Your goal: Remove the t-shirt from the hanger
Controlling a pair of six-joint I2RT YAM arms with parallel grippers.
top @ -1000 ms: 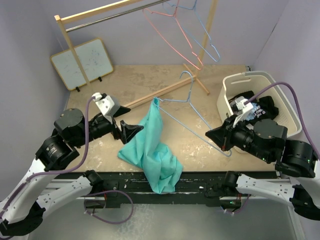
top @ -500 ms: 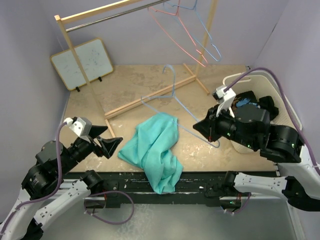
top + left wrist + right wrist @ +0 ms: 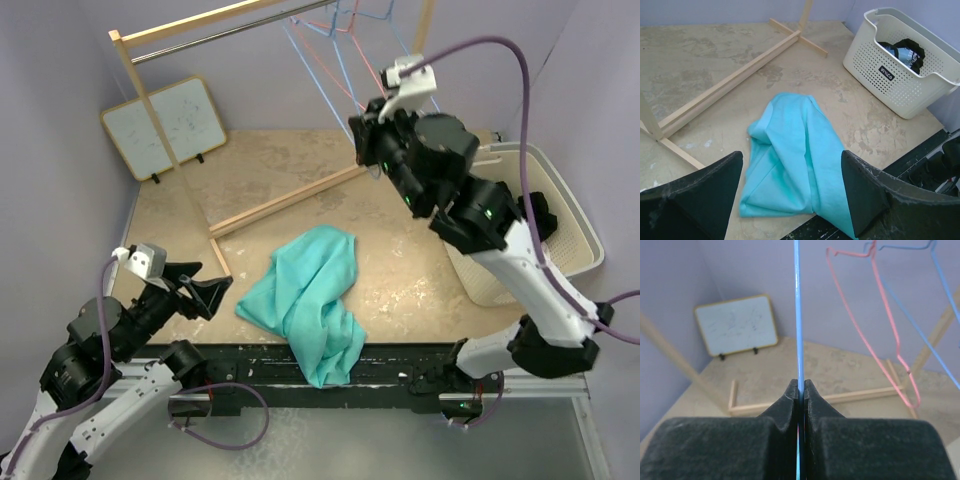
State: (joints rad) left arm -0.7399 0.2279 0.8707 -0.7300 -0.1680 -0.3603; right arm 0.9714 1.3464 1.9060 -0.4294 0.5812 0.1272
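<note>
Basket label perhaps "hyuco", t-shirt off hanger

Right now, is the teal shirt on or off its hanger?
Off. The t-shirt lies crumpled on the table; the right gripper pinches the bare blue hanger.

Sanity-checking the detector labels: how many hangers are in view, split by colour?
Blue: 2 - held hanger pinched in the right hand, hung hanger on the rail
Pink: 1 - pink hanger, also on the rail
Total: 3
</note>
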